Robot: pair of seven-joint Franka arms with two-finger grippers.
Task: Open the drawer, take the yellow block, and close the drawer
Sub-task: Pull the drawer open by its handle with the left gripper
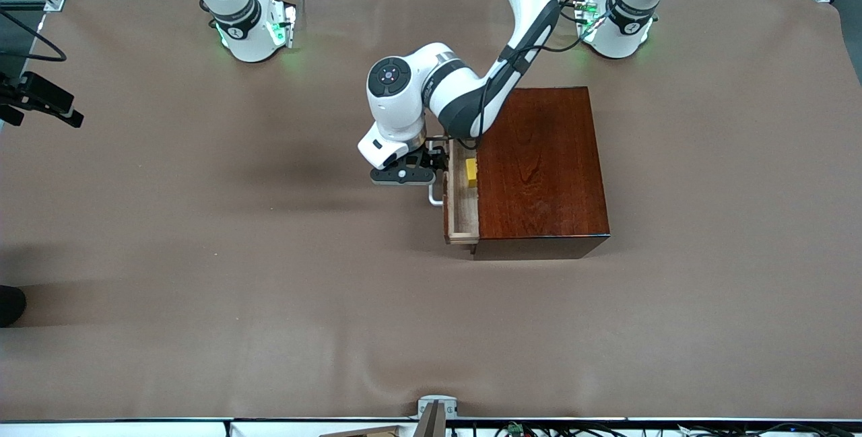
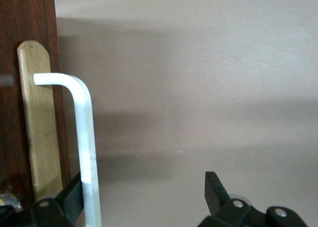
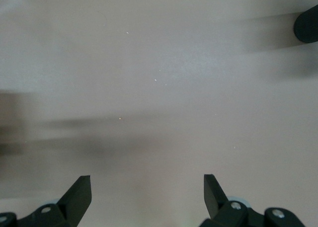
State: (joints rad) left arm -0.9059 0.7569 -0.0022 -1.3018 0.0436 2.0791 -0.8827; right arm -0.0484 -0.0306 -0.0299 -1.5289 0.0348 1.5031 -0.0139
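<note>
Nearest us, the drawer [image 1: 462, 211] stands partly out of the box [image 1: 543, 167], yellow block [image 1: 471, 172] inside. Our left gripper [image 1: 431, 174] spreads its jaws wide around the handle [image 2: 85, 152], gripping nothing; the right gripper [image 3: 147, 194] waits, wide over bare tabletop [image 3: 159, 88]. Pulling now, we risk slipping off.

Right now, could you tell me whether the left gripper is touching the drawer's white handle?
Cannot tell. In the left wrist view the handle crosses in front of one finger of the open left gripper, but neither contact nor gap shows plainly.

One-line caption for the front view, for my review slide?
Left gripper open at the handle of the partly open drawer, yellow block inside.
</note>
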